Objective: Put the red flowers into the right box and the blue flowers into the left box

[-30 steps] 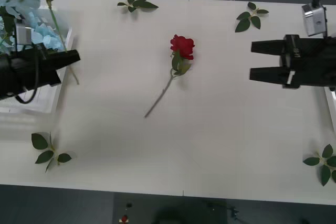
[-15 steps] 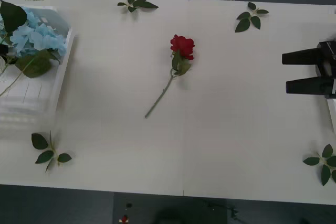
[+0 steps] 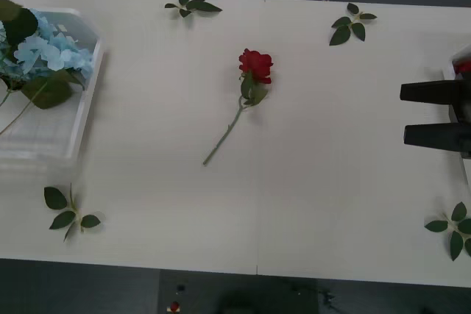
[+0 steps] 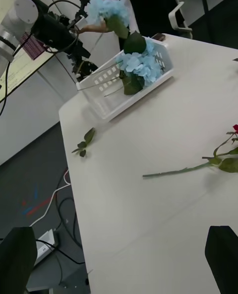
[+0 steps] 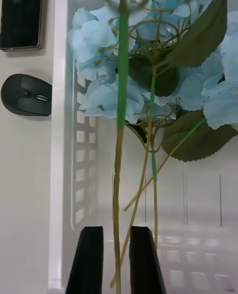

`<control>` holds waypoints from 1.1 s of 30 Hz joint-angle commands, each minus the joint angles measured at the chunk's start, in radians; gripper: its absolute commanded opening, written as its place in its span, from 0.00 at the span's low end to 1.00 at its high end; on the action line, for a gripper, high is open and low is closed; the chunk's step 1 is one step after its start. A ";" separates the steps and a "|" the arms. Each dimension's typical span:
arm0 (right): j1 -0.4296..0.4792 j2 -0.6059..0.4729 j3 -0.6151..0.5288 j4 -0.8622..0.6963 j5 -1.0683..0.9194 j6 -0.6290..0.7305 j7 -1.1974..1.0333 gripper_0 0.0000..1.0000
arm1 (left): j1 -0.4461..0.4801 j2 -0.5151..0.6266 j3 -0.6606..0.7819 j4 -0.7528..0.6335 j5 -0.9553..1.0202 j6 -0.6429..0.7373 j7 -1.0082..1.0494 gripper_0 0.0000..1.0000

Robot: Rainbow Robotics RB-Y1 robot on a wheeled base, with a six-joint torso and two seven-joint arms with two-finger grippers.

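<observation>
One red rose [image 3: 255, 65] lies mid-table, long axis diagonal: bloom toward the far side, stem running back toward the near-left. Blue flowers [image 3: 45, 51] sit in the left box [image 3: 82, 115], heads at the far end. Since 0.5 s ago the right gripper [image 3: 436, 113] slid a bit further right, rose hasn't budged. Its fingers are spread w/ nothing between, rose well apart from them. Left gripper [image 5: 117, 259] is letting go of one blue stem [image 5: 118, 184] over the box, fingers nearly together.

1 red rose [image 3: 255, 65] lies mid-table; blue flowers [image 3: 44, 51] fill left box [image 3: 82, 119].
</observation>
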 commanded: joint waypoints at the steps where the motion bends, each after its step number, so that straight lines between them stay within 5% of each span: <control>1: -0.010 -0.012 -0.009 -0.024 -0.006 -0.001 0.018 1.00 | -0.028 0.032 0.009 -0.031 -0.015 -0.020 0.023 0.99; 9: -0.010 0.005 -0.010 -0.024 -0.009 -0.003 0.018 1.00 | -0.051 0.024 -0.014 -0.124 0.167 0.121 0.012 1.00; 13: -0.010 0.005 -0.010 -0.023 -0.009 -0.004 0.018 1.00 | -0.132 -0.025 -0.103 -0.177 0.189 0.188 0.150 1.00; 21: -0.010 0.005 -0.010 -0.023 -0.012 -0.006 0.018 1.00 | -0.264 -0.171 -0.322 -0.225 0.064 0.222 0.342 1.00; 33: -0.010 0.005 -0.010 -0.021 -0.014 -0.006 0.018 1.00 | -0.288 -0.398 -0.612 -0.225 -0.278 0.098 0.365 1.00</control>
